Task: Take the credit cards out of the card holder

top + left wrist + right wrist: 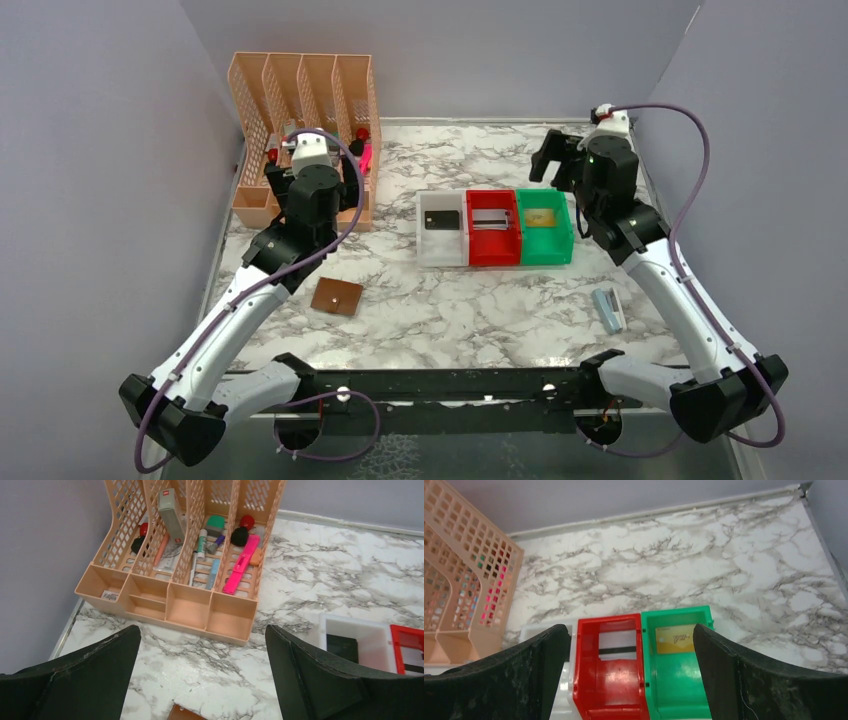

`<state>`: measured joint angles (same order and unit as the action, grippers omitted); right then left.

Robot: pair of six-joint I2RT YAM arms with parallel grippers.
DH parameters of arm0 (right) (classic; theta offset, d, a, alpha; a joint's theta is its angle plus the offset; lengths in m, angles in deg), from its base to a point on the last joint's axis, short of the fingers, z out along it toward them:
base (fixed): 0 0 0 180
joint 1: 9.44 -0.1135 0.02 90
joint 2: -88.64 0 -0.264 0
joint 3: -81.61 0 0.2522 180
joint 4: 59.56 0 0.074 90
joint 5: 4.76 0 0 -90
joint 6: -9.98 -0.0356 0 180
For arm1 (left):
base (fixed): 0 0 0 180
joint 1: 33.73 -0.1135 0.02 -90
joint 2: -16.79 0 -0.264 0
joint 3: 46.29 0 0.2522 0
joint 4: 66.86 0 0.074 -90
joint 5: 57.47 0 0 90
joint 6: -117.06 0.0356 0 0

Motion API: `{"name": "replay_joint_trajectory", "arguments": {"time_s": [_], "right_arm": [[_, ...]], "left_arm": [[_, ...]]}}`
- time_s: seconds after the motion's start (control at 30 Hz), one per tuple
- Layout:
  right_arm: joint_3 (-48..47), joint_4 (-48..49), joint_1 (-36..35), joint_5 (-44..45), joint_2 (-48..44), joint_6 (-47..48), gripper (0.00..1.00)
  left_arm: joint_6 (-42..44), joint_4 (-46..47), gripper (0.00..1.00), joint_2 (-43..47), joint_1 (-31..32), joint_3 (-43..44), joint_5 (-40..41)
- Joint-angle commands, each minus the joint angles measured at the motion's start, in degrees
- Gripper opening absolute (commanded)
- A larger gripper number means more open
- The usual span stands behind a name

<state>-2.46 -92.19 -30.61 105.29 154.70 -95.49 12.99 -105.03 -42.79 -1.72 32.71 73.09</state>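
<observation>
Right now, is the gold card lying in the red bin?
No, the gold card lies inside the green bin, toward its far end.

Only a corner of the card holder (pixel 186 713) shows, cut off at the left wrist view's bottom edge.

Marble-patterned tabletop (pixel 450 300) enclosed by plain lavender-grey walls (pixel 90 180), evenly lit.
</observation>
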Motion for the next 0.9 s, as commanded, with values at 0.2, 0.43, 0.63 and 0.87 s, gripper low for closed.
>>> {"name": "replay_joint_trajectory", "arguments": {"time_s": [0.2, 0.43, 0.63, 0.87], "right_arm": [[17.5, 3.8, 2.8, -17.1, -6.4, -3.9, 1.0], [27.6, 6.5, 4.4, -34.5, -5.5, -5.9, 1.0], [29.9, 5.9, 3.6, -45.0, -2.8, -5.9, 0.98], [27.8, 2.2, -1.6, -42.7, 2.3, -6.2, 0.97]], "left_arm": [[-2.2, 6.8, 0.99, 6.2, -8.7, -13.5, -9.9], [-11.0, 4.1, 0.99, 9.1, -13.9, -21.8, -16.4], [-21.0, 1.1, 0.99, 9.3, -16.7, -27.1, -19.0], [-32.3, -5.2, 0.99, 8.7, -18.1, -30.5, -16.9]]}}
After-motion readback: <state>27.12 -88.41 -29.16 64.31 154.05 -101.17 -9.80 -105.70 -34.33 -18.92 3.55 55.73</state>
